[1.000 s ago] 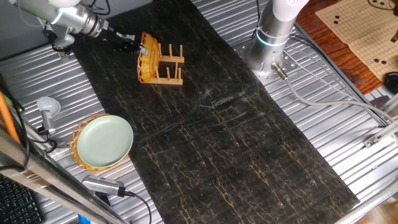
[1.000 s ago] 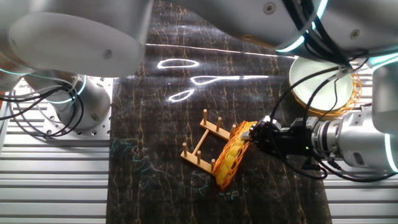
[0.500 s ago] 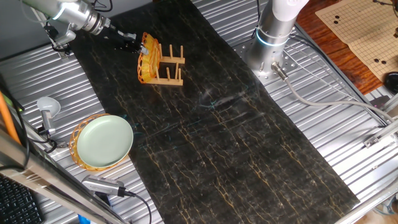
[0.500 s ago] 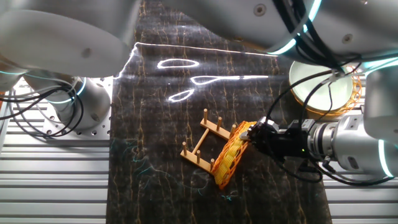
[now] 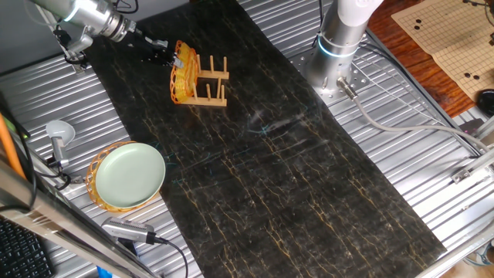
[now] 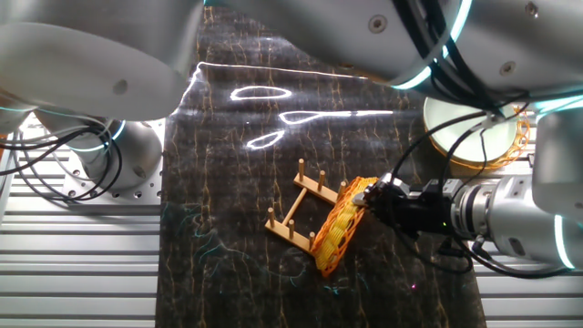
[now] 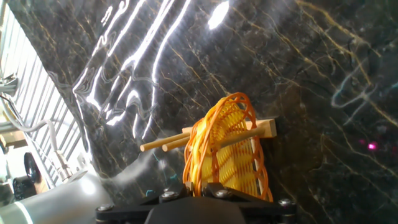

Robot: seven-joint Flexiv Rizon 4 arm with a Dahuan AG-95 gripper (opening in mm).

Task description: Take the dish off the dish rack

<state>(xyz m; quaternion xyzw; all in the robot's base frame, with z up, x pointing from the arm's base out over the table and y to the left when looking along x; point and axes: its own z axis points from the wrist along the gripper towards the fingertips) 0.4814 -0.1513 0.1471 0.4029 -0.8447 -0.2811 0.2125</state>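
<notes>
The orange-yellow woven dish (image 5: 181, 71) stands on edge in the small wooden dish rack (image 5: 211, 83), leaning at the rack's end slot. It also shows in the other fixed view (image 6: 339, 228) and in the hand view (image 7: 227, 146). My gripper (image 5: 171, 54) is at the dish's top rim, with its black fingers closed on the woven edge (image 7: 198, 180). In the other fixed view the gripper (image 6: 373, 201) meets the dish's upper edge from the right. The rack's pegs (image 6: 293, 205) stand upright on the dark mat.
A pale green plate (image 5: 129, 174) lies in a second wicker dish at the table's edge, also seen in the other fixed view (image 6: 465, 127). Another arm's silver base (image 5: 338, 46) stands at the mat's far side. A go board (image 5: 448, 35) lies beyond it. Cables run over the ribbed metal table.
The arm has shifted a little, with the gripper staying on the dish's rim. The dish and the rack stand where they were.
</notes>
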